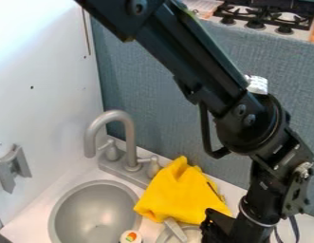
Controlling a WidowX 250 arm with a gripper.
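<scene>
In the camera view, we see the arm's gripper [217, 228] low in the picture, at five o'clock from the yellow cloth [178, 194], the thing nearest to it; we cannot tell whether its jaws are spread or pressed together, nor whether it touches the cloth. The cloth lies bunched on the counter [29, 220], with a peak at twelve o'clock. At its six o'clock edge we find a metal pan [192, 234] with its handle [175, 230], crowding that side. At seven o'clock sits a small white round item [130, 237] with an orange and green picture. The sink [96, 213] lies at eight o'clock, the faucet [127, 137] stands at eleven, and a wall bracket [13, 168] is at nine. Beyond the blue-grey panel [143, 76], the stove [267, 18] is at one o'clock. On the arm we see a white label [257, 84], its print unreadable.
</scene>
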